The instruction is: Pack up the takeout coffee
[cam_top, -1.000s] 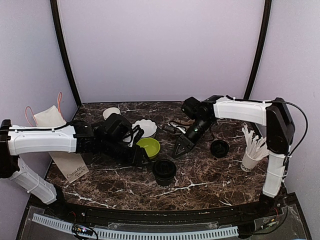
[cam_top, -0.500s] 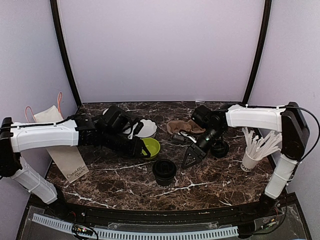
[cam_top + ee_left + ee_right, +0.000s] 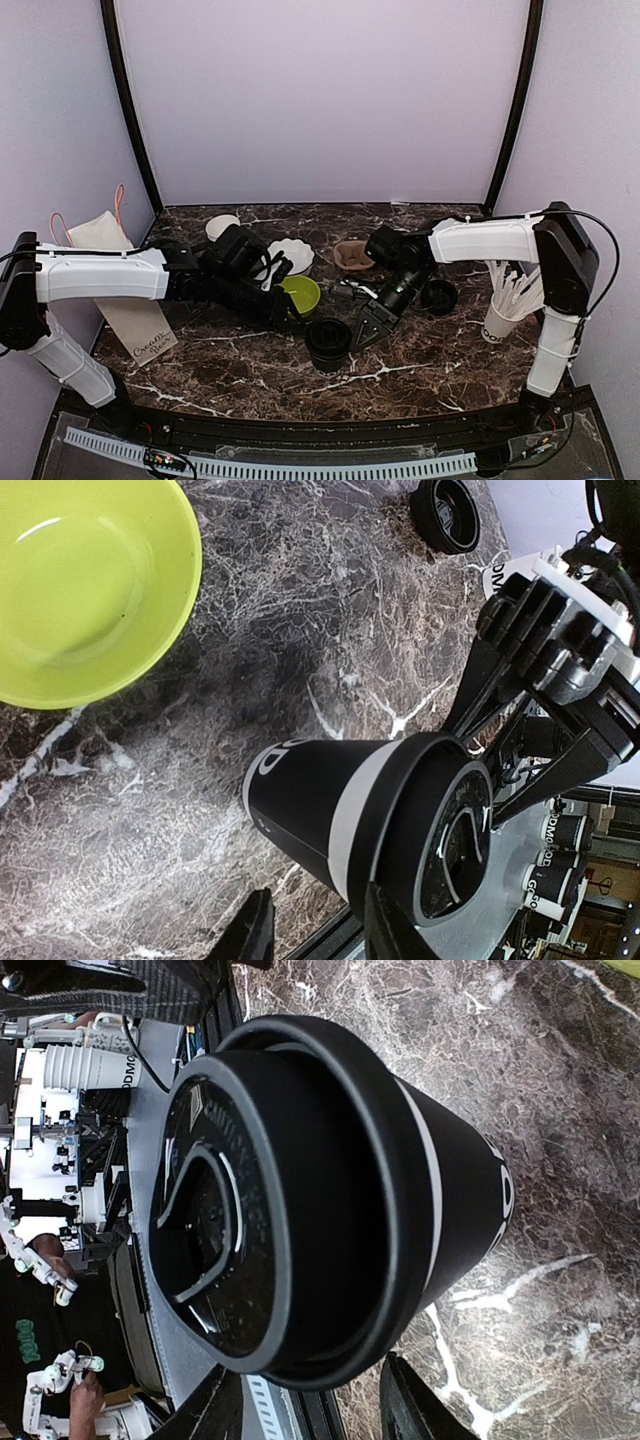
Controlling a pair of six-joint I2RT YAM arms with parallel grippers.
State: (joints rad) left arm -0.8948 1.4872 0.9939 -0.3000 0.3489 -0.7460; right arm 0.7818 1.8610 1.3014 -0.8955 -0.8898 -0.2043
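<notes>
The takeout coffee (image 3: 328, 343) is a black paper cup with white lettering and a black lid, standing on the marble table near the front middle. It shows in the left wrist view (image 3: 365, 820) and the right wrist view (image 3: 300, 1190). My left gripper (image 3: 292, 308) is open just left of the cup, its fingertips (image 3: 255, 930) short of the cup's side. My right gripper (image 3: 362, 335) is open just right of the cup, its fingertips (image 3: 415, 1400) at the lid's edge. It also shows in the left wrist view (image 3: 540, 670). Neither holds the cup.
A lime green bowl (image 3: 297, 293) sits behind the cup. A lidless black cup (image 3: 438, 296) and a white cup of sticks (image 3: 503, 312) stand at the right. A white scalloped dish (image 3: 292, 255), a brown holder (image 3: 352, 253) and a brown paper bag (image 3: 140, 330) lie around.
My right gripper has swung forward, from beside the lidless black cup down to the lidded cup's right side. My left arm has shifted only slightly.
</notes>
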